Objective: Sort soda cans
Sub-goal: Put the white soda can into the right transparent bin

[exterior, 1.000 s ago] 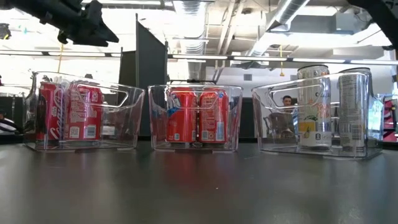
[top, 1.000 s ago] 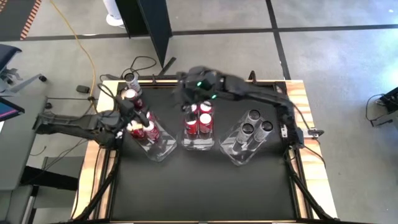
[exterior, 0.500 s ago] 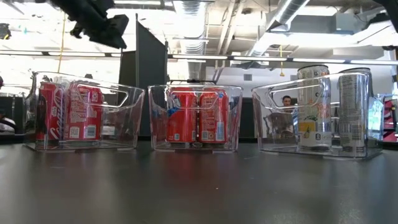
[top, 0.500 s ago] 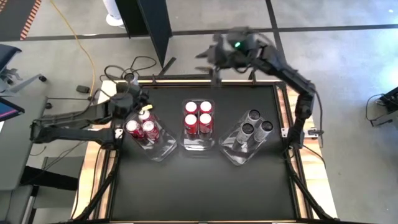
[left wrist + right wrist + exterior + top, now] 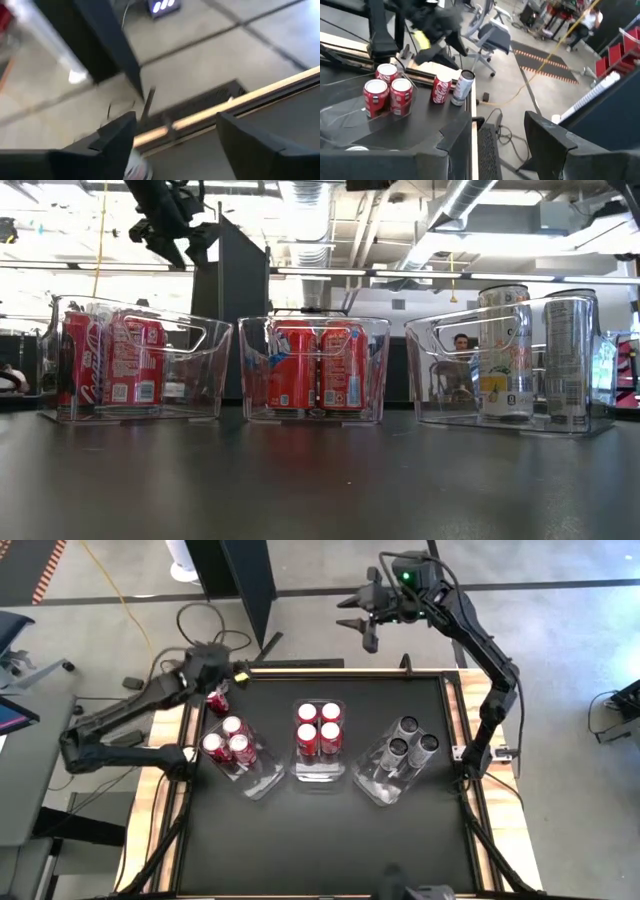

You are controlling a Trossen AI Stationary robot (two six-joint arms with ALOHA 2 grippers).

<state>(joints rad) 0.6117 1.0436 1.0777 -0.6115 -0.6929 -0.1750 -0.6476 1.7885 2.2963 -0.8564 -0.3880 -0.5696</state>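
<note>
On the far left corner of the black table (image 5: 320, 830), two soda cans stand loose outside the bins: a red aluminium can with white lettering (image 5: 440, 89) and, just beside it, a slim silver-grey can (image 5: 463, 86). The left gripper (image 5: 222, 668) hovers above them with its dark fingers spread wide and holds nothing. A pale round shape low between the fingers in the left wrist view is possibly the silver can's top, but the view is too blurred to be sure.

These cans are thin metal cylinders, smooth and a bit slippery, stiff if full but easy to dent if empty. I think the best hold is across the middle of the wall, with moderate squeeze, and the can kept upright.

Next comes the left clear plastic bin (image 5: 205, 340), glossy and rigid, with three red cans (image 5: 232, 726). The middle clear bin (image 5: 250, 350) holds four red cans (image 5: 308, 712), packed close. The right clear bin (image 5: 440, 370) holds three tall silver-grey cans (image 5: 408, 725) with flat dark tops.

The right gripper (image 5: 368, 625) waits high beyond the far edge of the table, fingers apart and empty.
</note>
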